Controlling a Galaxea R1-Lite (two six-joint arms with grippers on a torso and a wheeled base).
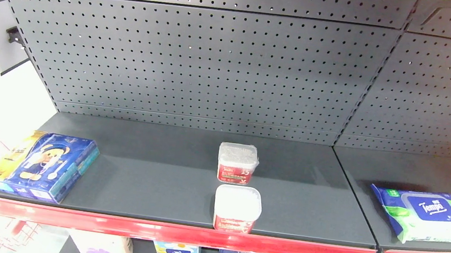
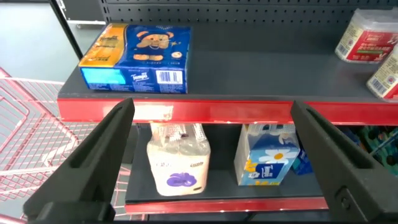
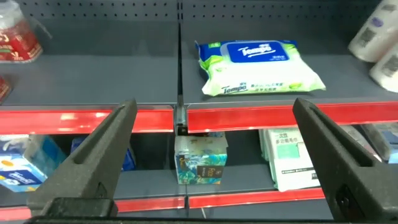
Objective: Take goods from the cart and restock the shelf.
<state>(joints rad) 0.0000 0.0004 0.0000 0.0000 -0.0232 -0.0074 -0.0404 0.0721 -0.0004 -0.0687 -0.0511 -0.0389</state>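
Because the left gripper [image 2: 212, 109] and the right gripper [image 3: 216, 106] are spread wide and hold nothing, I think they are ready for the cart [image 2: 25, 124] beside the shelf [image 1: 160, 178], where the front tub [image 1: 237, 208] sits just in front of the back tub [image 1: 237, 168]

The shelf [image 1: 150, 186] has a wide bare stretch between the blue box [image 1: 45, 165] at its left front corner and the rear tub [image 1: 237, 168] and front tub [image 1: 237, 207], lined up mid-shelf. Right of the tubs it lies open to the seam. In the next bay, the wipes [image 1: 423, 215] block the front.
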